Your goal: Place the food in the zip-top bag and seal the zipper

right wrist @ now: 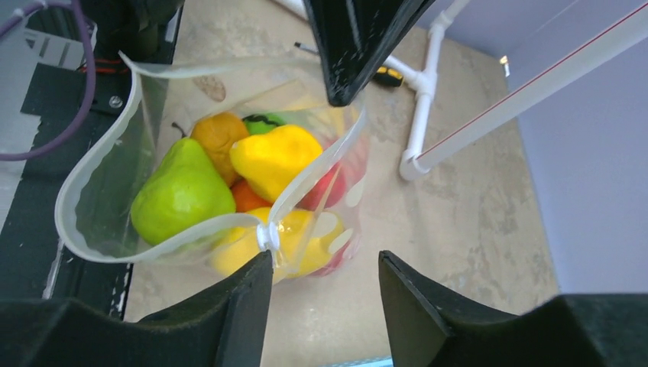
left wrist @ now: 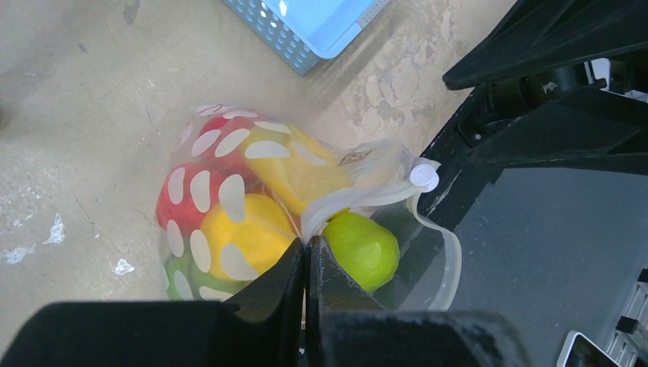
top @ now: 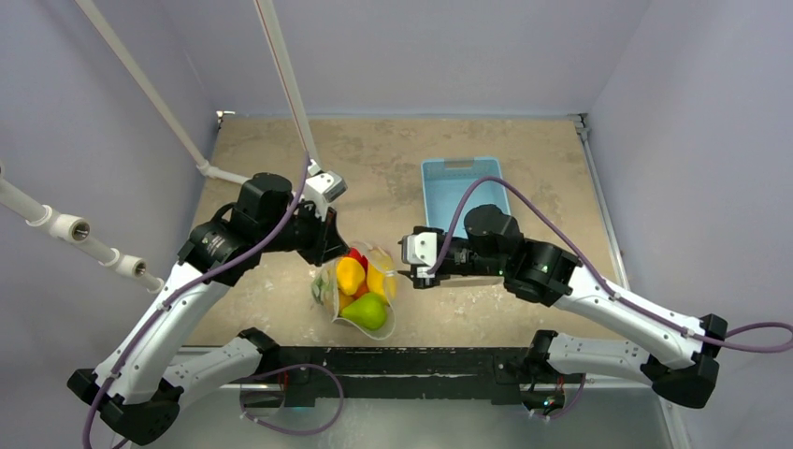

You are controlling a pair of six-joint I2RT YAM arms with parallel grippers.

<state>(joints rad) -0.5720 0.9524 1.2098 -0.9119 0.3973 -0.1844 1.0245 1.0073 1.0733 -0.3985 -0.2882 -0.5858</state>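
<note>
The zip-top bag (top: 360, 295) stands near the table's front edge with its mouth wide open. The food is inside it: a green pear (right wrist: 179, 191), a yellow fruit (right wrist: 275, 157), and orange and red pieces behind the dotted plastic (left wrist: 202, 191). My left gripper (left wrist: 308, 246) is shut on the far part of the zipper strip (left wrist: 367, 200), away from the pear (left wrist: 363, 248). In the right wrist view its fingers (right wrist: 355, 46) hang above the bag. My right gripper (right wrist: 325, 261) is open at the bag's right end. Its left fingertip (right wrist: 260, 267) sits just under the white zipper end tab (right wrist: 267, 233).
A light-blue basket (top: 463, 187) stands behind the right arm, its corner (left wrist: 306, 23) also showing in the left wrist view. White pipes (top: 56, 224) run along the left side and at the back (right wrist: 428, 92). The black base rail (top: 393, 360) lies just in front of the bag.
</note>
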